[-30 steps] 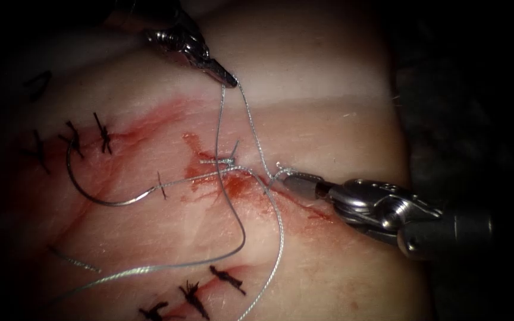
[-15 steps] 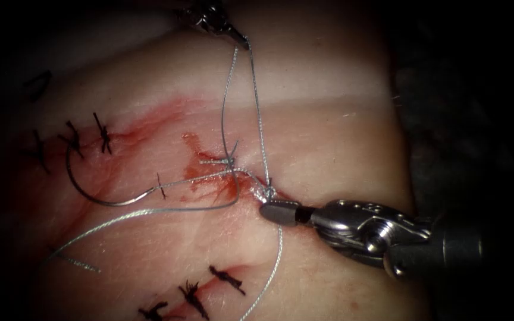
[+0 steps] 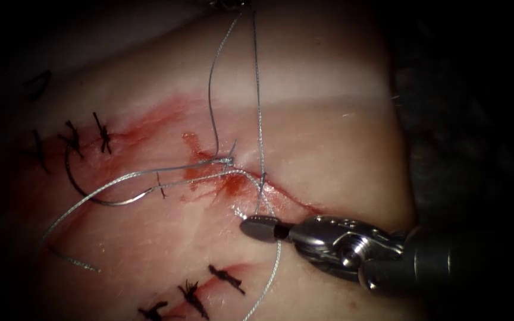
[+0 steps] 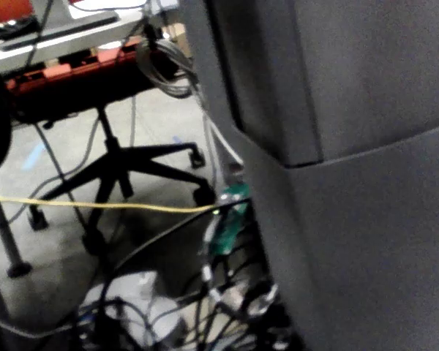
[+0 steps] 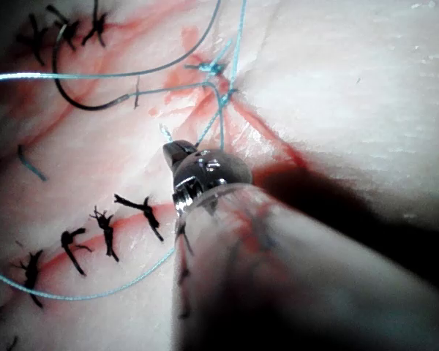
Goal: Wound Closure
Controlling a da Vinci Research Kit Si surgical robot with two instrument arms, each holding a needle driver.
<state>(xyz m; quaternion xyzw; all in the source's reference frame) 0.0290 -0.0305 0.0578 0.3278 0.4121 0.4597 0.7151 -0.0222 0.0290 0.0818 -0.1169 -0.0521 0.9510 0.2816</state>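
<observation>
1. Right hand (image 3: 260,228), polished steel with a rounded tip, sits just near of the cut (image 3: 281,193), clenched on the braided grey thread (image 3: 257,119).
2. Left hand (image 3: 228,3) barely peeks in at the far edge; two strands rise to it, but its grip I cannot tell.
3. The curved needle (image 3: 99,199) lies loose on the tissue (image 3: 328,131), left of the cut, held by neither hand.
4. Glossy pale tissue, red fluid (image 3: 233,184) around the knot, dark bristly stitches (image 3: 102,132) at left.
5. Behind: an office chair (image 4: 124,164) on a grey floor (image 4: 58,139), tangled cables.
</observation>
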